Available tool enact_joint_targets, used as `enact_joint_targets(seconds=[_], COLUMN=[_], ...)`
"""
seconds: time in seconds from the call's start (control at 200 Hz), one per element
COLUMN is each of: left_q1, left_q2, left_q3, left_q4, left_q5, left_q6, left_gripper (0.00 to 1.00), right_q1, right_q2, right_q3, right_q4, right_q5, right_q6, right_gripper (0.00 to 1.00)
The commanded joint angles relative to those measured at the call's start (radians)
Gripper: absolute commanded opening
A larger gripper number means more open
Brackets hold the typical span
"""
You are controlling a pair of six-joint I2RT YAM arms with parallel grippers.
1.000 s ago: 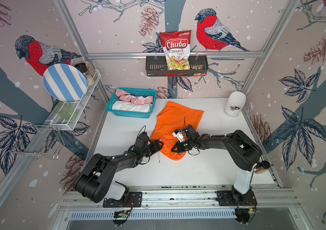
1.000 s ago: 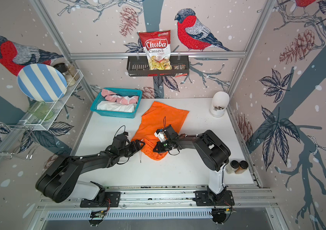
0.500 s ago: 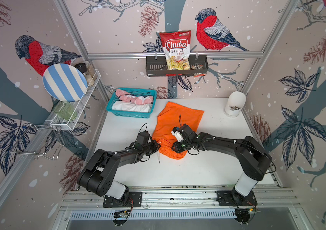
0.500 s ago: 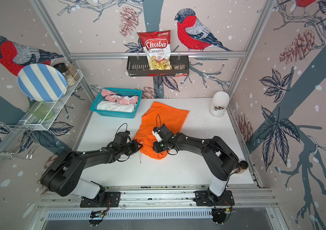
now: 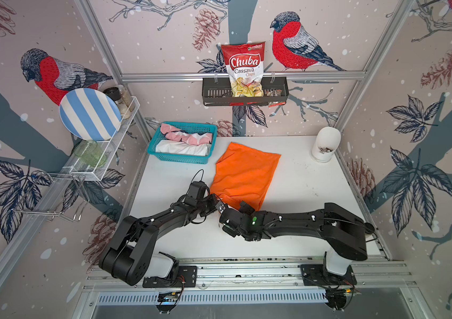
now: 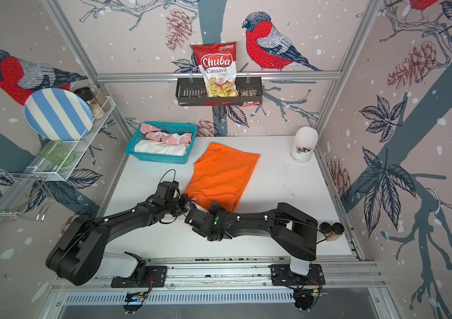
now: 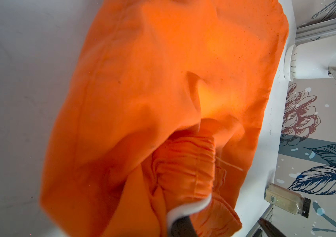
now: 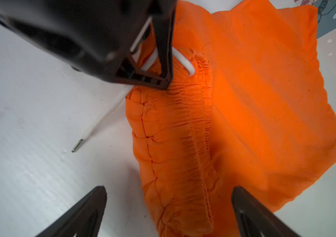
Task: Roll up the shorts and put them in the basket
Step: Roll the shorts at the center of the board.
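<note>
Bullfinch-papered walls (image 5: 164,41), white tabletop (image 5: 302,176)

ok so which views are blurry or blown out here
Left wrist view: orange shorts smeared soft, with a glowing overexposed patch. Right wrist view: waistband crisp, left gripper near the lens out of focus. Both top views: sharp, evenly lit.

Orange shorts (image 5: 246,171) (image 6: 222,171) are laid flat on the white table (image 5: 302,193), folded to a rough rectangle and skewed diagonally, near the teal basket (image 5: 180,160). The gathered elastic waistband (image 8: 193,127) (image 7: 183,170) sits at the near edge and is turned over onto the fabric in a bunched fold. A white drawstring (image 8: 101,125) trails off it onto the table. White shorts (image 5: 182,149) (image 6: 161,148) are seen bundled in the basket's near side. Pink printed shorts (image 5: 186,136) (image 6: 164,135) are bundled just behind them, touching.
</note>
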Motion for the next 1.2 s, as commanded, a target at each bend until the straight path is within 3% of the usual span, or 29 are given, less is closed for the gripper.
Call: enact_joint_targets(seconds=[0.0,0.235,0.39,0.51,0.86,0.985,1.09,1.195], left_q1=[0.004,0.003,0.010,0.014,0.016,0.018,0.019,0.025], left_q2=[-0.010,-0.049,-0.068,-0.078,-0.085,-0.087,-0.096,-0.108], left_q3=[0.014,0.018,0.012,0.001,0.001,-0.001,-0.003,-0.003], left_q4=[-0.024,-0.060,-0.084,-0.086,-0.087,-0.091,-0.095,-0.115], left_q5=[0.036,0.047,0.050,0.053,0.061,0.059,0.052,0.031], left_q6=[-0.004,-0.011,0.000,0.001,0.006,0.011,0.012,0.027], left_gripper=[0.13,0.14,0.15,0.15,0.15,0.15,0.16,0.18], right_q1=[0.014,-0.012,-0.029,-0.019,0.044,0.062,0.061,0.051], right_q2=[0.067,0.175,0.145,0.073,0.047,0.044,0.040,0.009], right_q3=[0.001,-0.029,-0.110,-0.178,-0.245,-0.243,-0.242,-0.239], right_q4=[0.100,0.249,0.318,0.341,0.401,0.415,0.398,0.345], right_q5=[0.133,0.320,0.414,0.412,0.409,0.398,0.380,0.293], right_q6=[-0.087,-0.175,-0.202,-0.206,-0.294,-0.308,-0.297,-0.258], right_gripper=[1.00,1.00,0.99,0.93,0.59,0.39,0.17,0.01])
